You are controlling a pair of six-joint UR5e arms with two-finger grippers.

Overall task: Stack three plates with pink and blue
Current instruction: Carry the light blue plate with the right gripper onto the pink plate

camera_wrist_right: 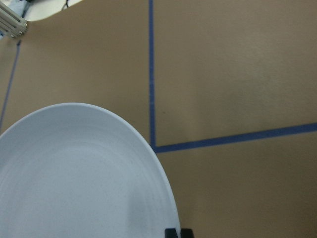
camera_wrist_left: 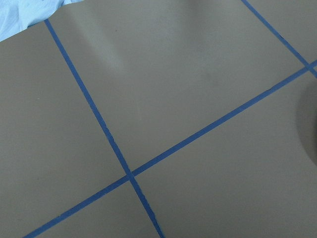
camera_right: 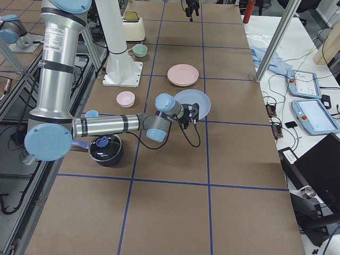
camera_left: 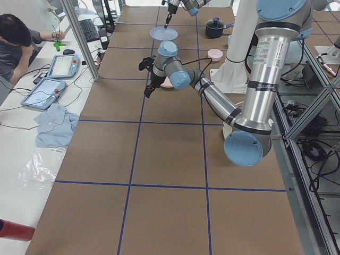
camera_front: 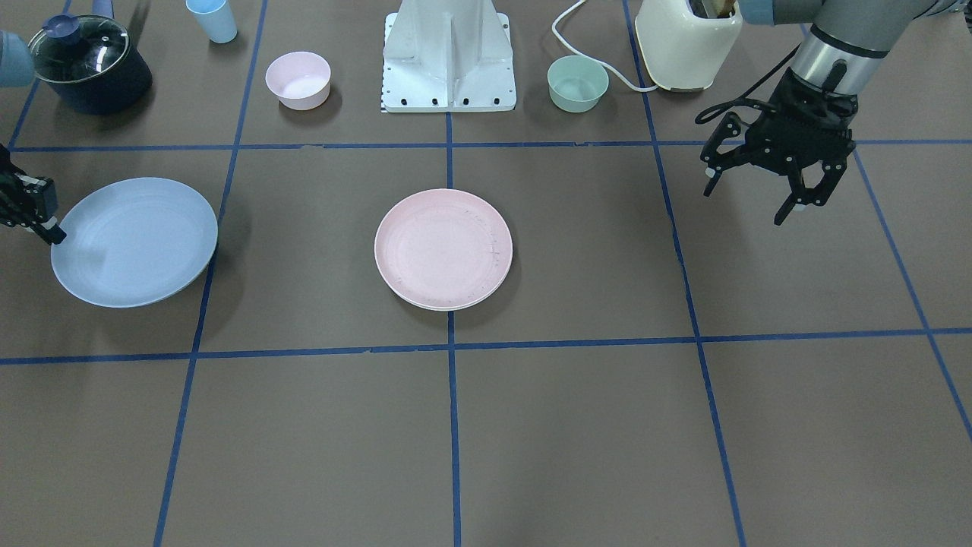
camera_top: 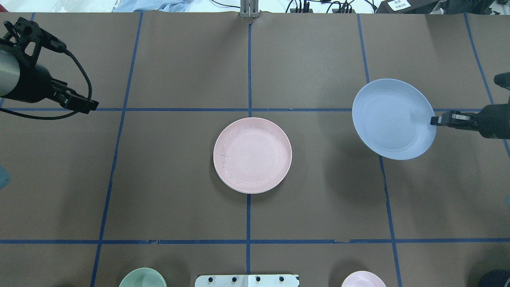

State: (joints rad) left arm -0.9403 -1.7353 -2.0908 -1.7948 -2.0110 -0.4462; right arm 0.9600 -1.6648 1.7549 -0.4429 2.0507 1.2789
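The pale pink plate [camera_front: 443, 247] lies at the table's middle on the cream-white plate [camera_front: 444, 308], of which only a sliver of rim shows; the pink plate also shows in the overhead view [camera_top: 252, 154]. My right gripper [camera_front: 52, 230] is shut on the rim of the pale blue plate [camera_front: 135, 241] and holds it above the table, off to one side of the stack. The same shows in the overhead view, gripper [camera_top: 434, 120] on plate [camera_top: 392, 118]. The right wrist view shows the plate [camera_wrist_right: 74, 178] from close up. My left gripper [camera_front: 748, 199] is open and empty above bare table.
Along the robot's side stand a dark pot with a glass lid [camera_front: 87, 64], a light-blue cup [camera_front: 213, 19], a small pink bowl [camera_front: 298, 80], the robot base [camera_front: 449, 61], a mint-green bowl [camera_front: 577, 83] and a cream toaster [camera_front: 687, 42]. An operator [camera_left: 21, 45] sits beyond the far edge.
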